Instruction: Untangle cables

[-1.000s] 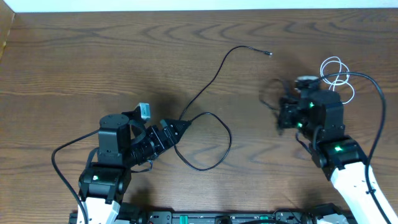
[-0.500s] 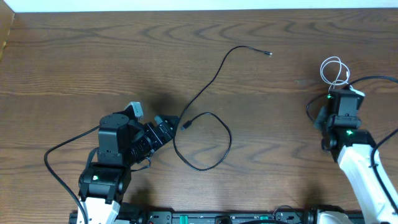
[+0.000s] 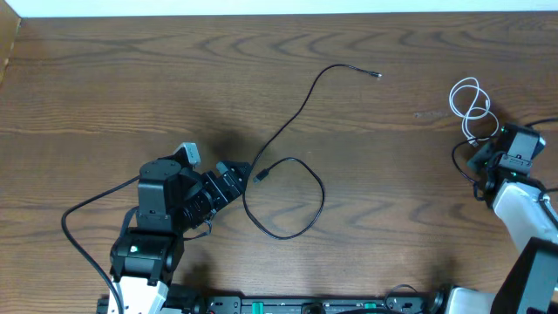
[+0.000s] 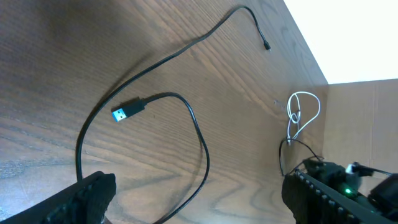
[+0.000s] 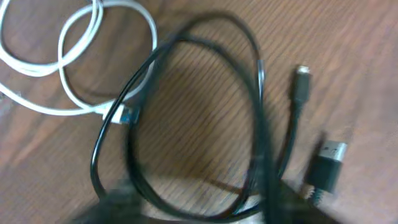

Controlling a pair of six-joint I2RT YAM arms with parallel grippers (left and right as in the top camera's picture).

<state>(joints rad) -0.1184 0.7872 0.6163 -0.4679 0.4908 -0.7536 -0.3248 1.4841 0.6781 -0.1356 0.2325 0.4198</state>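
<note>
Black cable (image 3: 323,196) loops beside the left tool (image 3: 237,177), spread wide and empty; right tool's (image 3: 478,160) grip half open.

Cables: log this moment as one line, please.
left gripper open beside long black cable | white cable coiled far right | second black cable overlapping it | right gripper half open

No words, numbers, brands or signs to read anywhere. None on the white cable (image 5: 121,114), none on the black cable (image 4: 130,109), none on the wooden surface (image 3: 131,87).
</note>
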